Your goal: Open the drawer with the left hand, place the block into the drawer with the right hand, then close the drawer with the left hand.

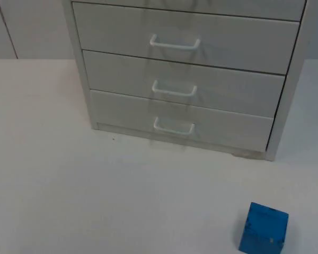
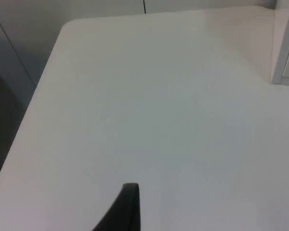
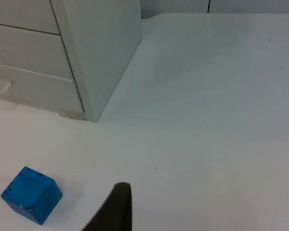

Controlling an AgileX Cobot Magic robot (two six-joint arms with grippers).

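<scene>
All four visible drawers of the white cabinet shut; blue cube block on white bench in front. Left end effector and right end effector wait; grip state can't tell. I'd hook a white loop handle squarely and pull straight.

The table is white and flat. It takes up most of the room we can see. Its top is smooth and a little shiny, with soft light on it. A tiny dark speck sits on it.

At the far end of the table stands a grey wall. The wall has thin dark lines running up and down, where its panels meet.

From the left wrist view, the table has a rounded far corner. Past the table's left edge it is dark and shadowy.

The light is even and soft everywhere.
</scene>
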